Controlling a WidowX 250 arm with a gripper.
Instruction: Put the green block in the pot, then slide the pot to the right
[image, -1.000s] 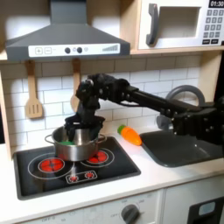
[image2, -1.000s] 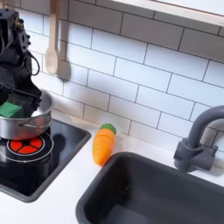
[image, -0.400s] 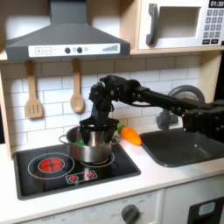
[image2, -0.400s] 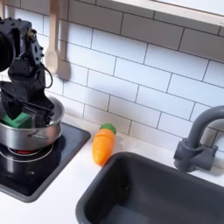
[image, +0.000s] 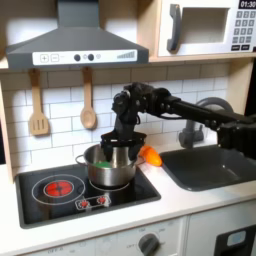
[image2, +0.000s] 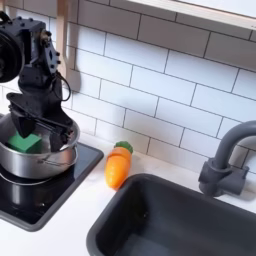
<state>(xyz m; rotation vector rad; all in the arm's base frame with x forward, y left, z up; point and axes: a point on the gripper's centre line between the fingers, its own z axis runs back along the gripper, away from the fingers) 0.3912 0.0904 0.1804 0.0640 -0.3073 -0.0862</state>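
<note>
Second exterior view has the small bright green block (image2: 27, 144) sitting inside the shiny round silver pot (image2: 40, 161) on the black toy stove (image2: 30, 200). Black gripper (image2: 42, 128) reaches down into the pot – can't tell if it's clenched or released – and an orange carrot toy (image2: 119, 165) lies near the pot, toward the second exterior view's right

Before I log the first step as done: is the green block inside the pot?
Yes, in the second exterior view the green block sits inside the pot, below its rim.

green block (image2: 27, 143) inside silver pot (image2: 40, 163), upright
</note>
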